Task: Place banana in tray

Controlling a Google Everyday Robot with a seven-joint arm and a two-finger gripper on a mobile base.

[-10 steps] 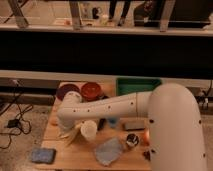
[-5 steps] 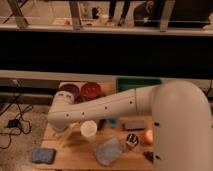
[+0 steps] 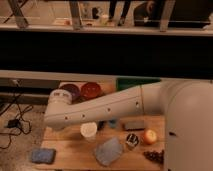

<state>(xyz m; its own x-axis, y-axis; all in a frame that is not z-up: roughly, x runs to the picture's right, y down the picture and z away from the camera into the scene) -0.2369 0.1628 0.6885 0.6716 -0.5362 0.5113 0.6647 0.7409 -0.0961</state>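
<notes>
Tray (image 3: 136, 83) behind arm (image 3: 100, 112); tool hidden, closed.

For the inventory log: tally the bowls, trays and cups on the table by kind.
Bowls: 2 (purple bowl, red-brown bowl)
Trays: 1 (green tray)
Cups: 2 (white cup, blue cup)
Total: 5
Pincer: shut, hidden behind the arm's left end.

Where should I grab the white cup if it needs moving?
Pinch the rim from above, on the front side. The white cup stands upright, and the arm crosses just behind it. The gripper is shut and hidden, apparently beneath the arm's left end.
</notes>
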